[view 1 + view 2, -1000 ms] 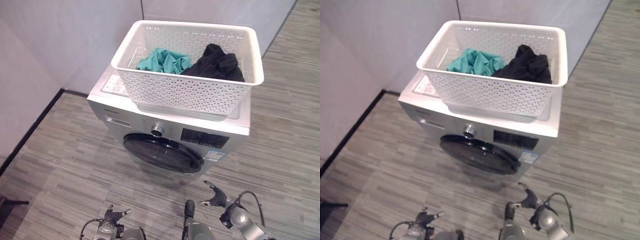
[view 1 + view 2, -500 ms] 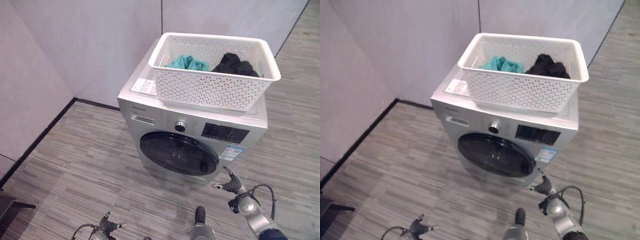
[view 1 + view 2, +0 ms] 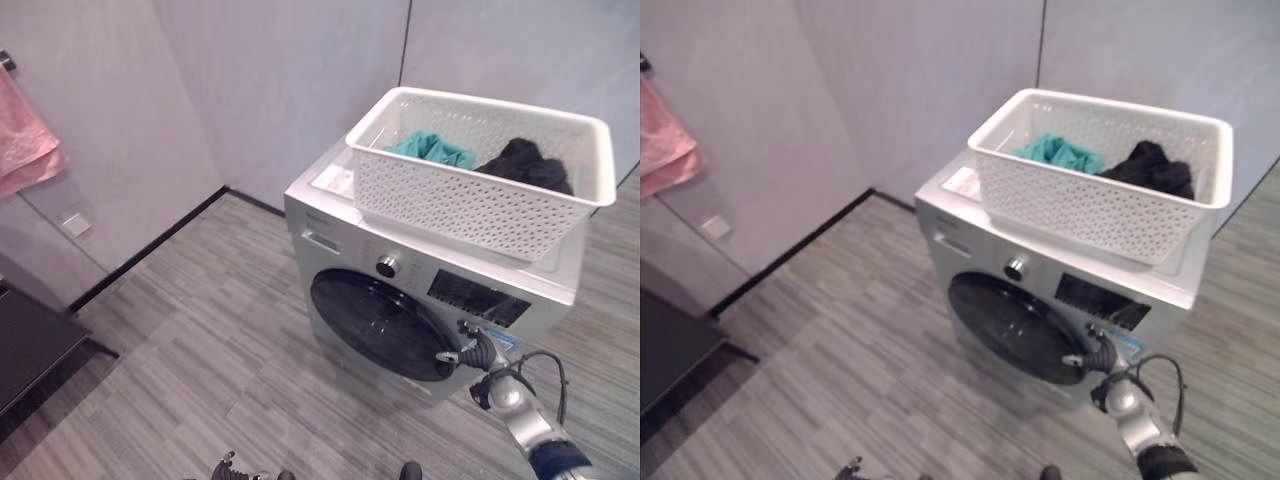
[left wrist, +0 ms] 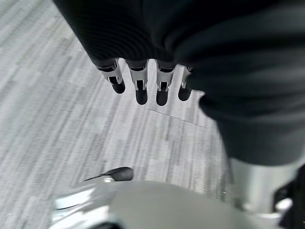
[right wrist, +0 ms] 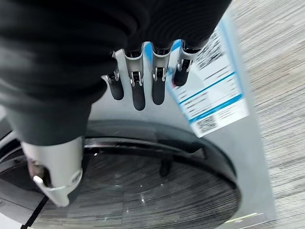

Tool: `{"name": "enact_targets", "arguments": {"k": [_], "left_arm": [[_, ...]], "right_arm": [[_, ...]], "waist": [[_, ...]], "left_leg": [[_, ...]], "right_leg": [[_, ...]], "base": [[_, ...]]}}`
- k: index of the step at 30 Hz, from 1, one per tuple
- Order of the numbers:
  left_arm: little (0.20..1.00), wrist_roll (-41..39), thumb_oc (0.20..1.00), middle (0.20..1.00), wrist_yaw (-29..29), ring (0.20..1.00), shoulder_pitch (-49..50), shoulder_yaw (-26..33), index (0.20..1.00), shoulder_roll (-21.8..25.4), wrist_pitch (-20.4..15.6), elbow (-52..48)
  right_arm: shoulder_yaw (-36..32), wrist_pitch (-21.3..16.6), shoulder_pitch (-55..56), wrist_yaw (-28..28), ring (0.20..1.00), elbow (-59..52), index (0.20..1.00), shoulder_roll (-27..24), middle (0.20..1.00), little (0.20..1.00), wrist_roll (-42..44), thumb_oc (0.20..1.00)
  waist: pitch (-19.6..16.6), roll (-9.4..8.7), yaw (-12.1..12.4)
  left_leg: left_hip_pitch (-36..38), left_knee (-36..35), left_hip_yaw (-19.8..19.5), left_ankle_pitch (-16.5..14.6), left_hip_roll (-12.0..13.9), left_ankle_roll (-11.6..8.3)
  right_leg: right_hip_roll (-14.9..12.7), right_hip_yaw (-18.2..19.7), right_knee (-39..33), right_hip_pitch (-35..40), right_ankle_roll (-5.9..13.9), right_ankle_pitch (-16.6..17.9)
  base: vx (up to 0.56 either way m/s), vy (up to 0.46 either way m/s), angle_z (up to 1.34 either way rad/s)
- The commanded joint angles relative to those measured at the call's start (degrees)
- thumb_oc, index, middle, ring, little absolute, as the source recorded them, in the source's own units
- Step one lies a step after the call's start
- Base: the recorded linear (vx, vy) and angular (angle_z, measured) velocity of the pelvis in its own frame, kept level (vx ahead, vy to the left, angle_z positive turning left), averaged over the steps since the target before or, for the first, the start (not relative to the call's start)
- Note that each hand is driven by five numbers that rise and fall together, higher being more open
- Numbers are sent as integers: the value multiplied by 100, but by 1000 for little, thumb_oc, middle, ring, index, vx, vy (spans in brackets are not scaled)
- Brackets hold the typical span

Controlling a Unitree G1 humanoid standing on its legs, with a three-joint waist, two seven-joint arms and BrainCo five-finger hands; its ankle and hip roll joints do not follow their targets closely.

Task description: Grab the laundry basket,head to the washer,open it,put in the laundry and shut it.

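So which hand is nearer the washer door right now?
The right hand, at the right edge of the washer door, fingers open. The left hand hangs low over bare floor, well short of it.

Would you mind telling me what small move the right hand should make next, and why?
Probably reach the right hand a little further to the door edge and hook it open. The door looks shut, the hand hangs open just beside its rim, and the basket with the laundry already sits on the washer.

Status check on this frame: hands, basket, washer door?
Right hand open, fingers at the washer door's right edge. Left hand open, low over floor. Laundry basket sits on the washer, clothes inside. Door shut, nothing blocking it.
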Motion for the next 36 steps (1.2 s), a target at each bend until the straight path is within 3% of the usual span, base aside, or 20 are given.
{"name": "enact_targets", "arguments": {"k": [1,4,6,13,17,19,23,24,25,28,30,31,33,34,35,36], "left_arm": [[1000,6,1000,1000,-24,1000,-451,-294,1000,21,-100,302],[1000,-80,1000,1000,-23,1000,-498,-319,1000,24,-121,251],[1000,-320,1000,1000,-19,1000,-613,-530,1000,65,-244,-153],[1000,-715,1000,1000,64,1000,-869,-630,1000,122,-359,-402],[1000,-810,1000,1000,192,1000,-1002,-529,1000,29,-303,-188],[1000,-1017,1000,1000,211,1000,-1009,-268,1000,-93,-242,88],[1000,-1267,1000,1000,327,1000,-909,1,1000,-102,-229,86],[1000,-1267,1000,1000,327,1000,-909,3,1000,-101,-229,86],[1000,-1411,1000,1000,647,1000,-892,173,1000,-61,-252,108],[1000,-1528,1000,1000,944,1000,-834,270,1000,51,-297,-86],[1000,-1517,1000,1000,1059,1000,-812,320,1000,104,-306,-146],[1000,-1336,1000,1000,1447,1000,-634,436,1000,327,-392,-719],[1000,-1195,1000,1000,1600,1000,-532,500,1000,457,-436,-1096],[1000,-420,1000,1000,2393,1000,-345,764,1000,970,-488,-2061],[1000,-415,1000,1000,2394,1000,-336,769,1000,971,-478,-2076],[1000,529,1000,1000,3372,1000,-207,1173,1000,1557,-380,-2815]], "right_arm": [[46,-249,-810,-415,1000,145,1000,26,1000,1000,237,1000],[125,-275,-1005,-455,1000,233,1000,-12,1000,1000,279,1000],[314,-331,-1746,-551,1000,631,1000,-266,1000,1000,362,1000],[942,-415,-3109,-642,1000,1694,1000,-458,1000,1000,377,1000],[1304,-414,-2917,-506,1000,1271,1000,132,1000,1000,453,1000],[1687,-482,-2227,-112,1000,433,1000,725,1000,1000,574,1000],[2197,-587,-1341,406,1000,161,1000,1528,1000,1000,995,1000],[2197,-588,-1343,406,1000,162,1000,1530,1000,1000,995,1000],[2741,-661,-1032,666,1000,298,1000,2123,1000,1000,1442,1000],[3104,-644,-947,762,1000,450,1000,2481,1000,1000,1808,1000],[3203,-641,-950,791,1000,501,1000,2552,1000,1000,1848,1000],[3315,-660,-882,803,1000,567,1000,2525,1000,1000,1805,1000],[3277,-663,-849,791,1000,617,1000,2499,1000,1000,1800,1000],[3196,-725,-762,724,1000,731,1000,2409,1000,1000,1724,1000],[3198,-726,-762,723,1000,733,1000,2413,1000,1000,1723,1000],[3055,-799,-681,654,1000,846,1000,2324,1000,1000,1638,1000]], "waist": [[303,-273,122],[443,-208,150],[815,3,207],[998,236,301],[946,243,260],[881,149,156],[749,32,97],[737,25,91],[681,-20,146],[618,-50,211],[593,-56,232],[551,-56,317],[498,-69,345],[433,-80,452],[423,-90,443],[380,-127,529]], "left_leg": [[-104,-78,-137,-56,-120,117],[-234,-78,-181,9,-99,95],[-653,-78,-280,212,-121,34],[-1175,-78,-185,427,-222,-6],[-1206,-78,-95,420,-213,-12],[-1121,-78,-60,372,-194,4],[-895,-78,-42,282,-166,20],[-915,-78,-47,292,-176,24],[-705,-78,-30,229,-134,8],[-602,-78,-50,222,-102,-14],[-556,-78,-59,217,-87,-27],[-444,-78,-108,196,-39,-55],[-438,-78,-132,201,-38,-57],[-376,-78,-181,173,-7,-93],[-395,-78,-188,187,-18,-88],[-374,-78,-249,172,10,-128]], "right_leg": [[-325,74,63,153,147,-383],[-322,54,63,61,134,-369],[-377,29,63,-281,125,-265],[-472,138,63,-814,137,-131],[-473,227,63,-882,124,-132],[-457,255,63,-822,96,-158],[-438,242,63,-644,72,-216],[-447,239,63,-661,74,-210],[-411,162,63,-447,51,-288],[-383,102,63,-306,33,-349],[-366,73,63,-245,25,-374],[-324,-6,63,-72,10,-439],[-323,-44,63,-33,11,-450],[-279,-117,63,106,13,-517],[-289,-122,63,92,15,-508],[-261,-154,63,149,26,-562]], "base": [[-116,-45,18],[-114,-20,9],[-258,11,22],[-88,32,4],[25,27,-11],[75,-6,-9],[72,-4,-15],[103,-1,-4],[72,0,1],[60,-13,18],[65,-27,15],[94,-47,20],[67,-40,30],[39,-25,26],[74,-52,24],[88,-60,24]]}}
